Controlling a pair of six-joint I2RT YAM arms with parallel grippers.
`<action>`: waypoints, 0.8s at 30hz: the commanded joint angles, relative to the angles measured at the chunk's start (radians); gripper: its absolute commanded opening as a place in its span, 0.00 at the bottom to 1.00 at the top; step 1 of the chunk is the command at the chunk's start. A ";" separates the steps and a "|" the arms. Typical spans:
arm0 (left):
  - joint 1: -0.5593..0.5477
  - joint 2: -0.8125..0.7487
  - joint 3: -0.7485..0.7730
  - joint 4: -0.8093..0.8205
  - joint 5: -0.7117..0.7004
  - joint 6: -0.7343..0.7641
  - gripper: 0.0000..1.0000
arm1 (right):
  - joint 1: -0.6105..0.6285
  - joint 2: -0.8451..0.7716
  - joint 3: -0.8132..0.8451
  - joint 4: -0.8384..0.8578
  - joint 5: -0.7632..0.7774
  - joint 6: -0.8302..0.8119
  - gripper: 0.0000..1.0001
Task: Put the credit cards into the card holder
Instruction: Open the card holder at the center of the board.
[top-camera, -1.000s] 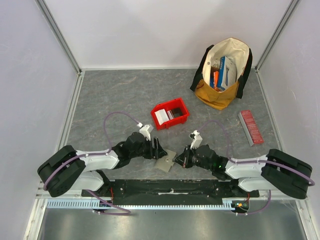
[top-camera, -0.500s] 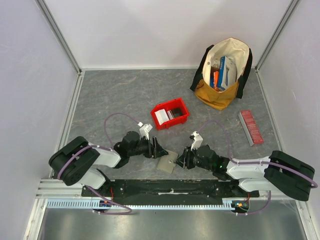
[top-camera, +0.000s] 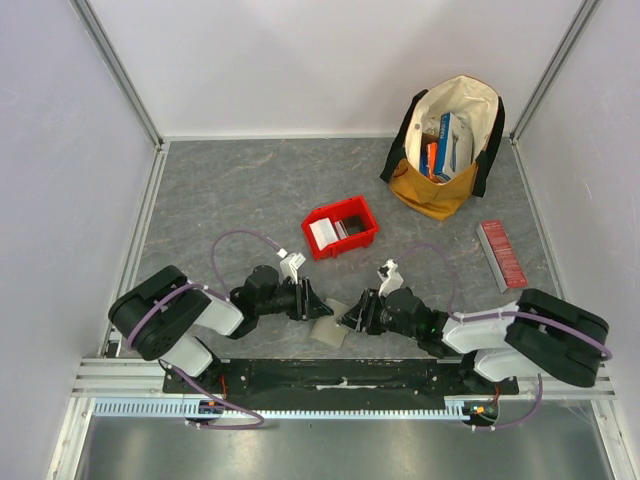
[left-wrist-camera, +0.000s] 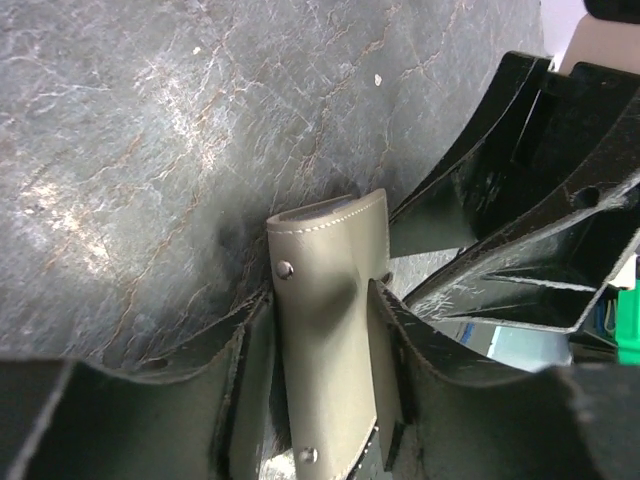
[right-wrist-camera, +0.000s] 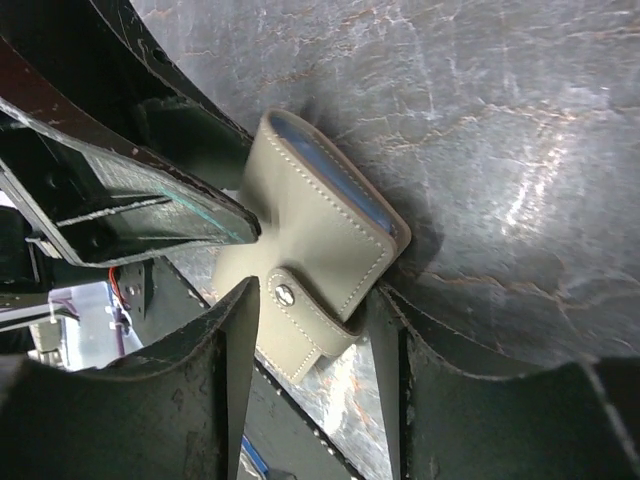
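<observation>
Looking down on the grey surface (top-camera: 230, 190), we find both arms stretched low along its near edge, meeting nose to nose in the middle. Between them sits the card holder (top-camera: 328, 332), folded and olive-grey, right by the near edge and well apart from everything else.

And there's the left gripper (top-camera: 316, 306), reaching in from the left. In its wrist view its fingers (left-wrist-camera: 245, 380) are closing in on both long edges of the card holder, so we don't call that a grasp yet. The holder looks tilted there, one end down toward the surface with a shadow beneath it.

Over to the right gripper (top-camera: 350, 318): its jaws stand apart, released, one on each side of the holder's strap (right-wrist-camera: 300, 335). The metal snap (right-wrist-camera: 283, 293) is plain to see between them. Along the holder's edge we catch a pale blue sliver, a credit card (right-wrist-camera: 335, 175) tucked inside.

Farther back, just beyond the two grippers, a red bin (top-camera: 345, 207) carries white cards (top-camera: 322, 233). At the far right stands a cream and mustard bag (top-camera: 470, 100) with colourful boxes (top-camera: 443, 145) upright inside. Nearer, along the right side, a long red ribbed box (top-camera: 502, 255) lies flat.
</observation>
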 joint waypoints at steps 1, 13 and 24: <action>0.000 0.055 -0.022 0.029 0.052 -0.031 0.45 | 0.003 0.117 0.006 0.087 -0.021 0.037 0.52; 0.000 0.012 0.022 -0.080 0.042 0.019 0.18 | 0.003 0.076 -0.023 0.090 0.002 -0.033 0.44; -0.001 -0.022 0.189 -0.379 0.144 0.269 0.02 | 0.003 -0.331 0.029 -0.261 0.013 -0.410 0.43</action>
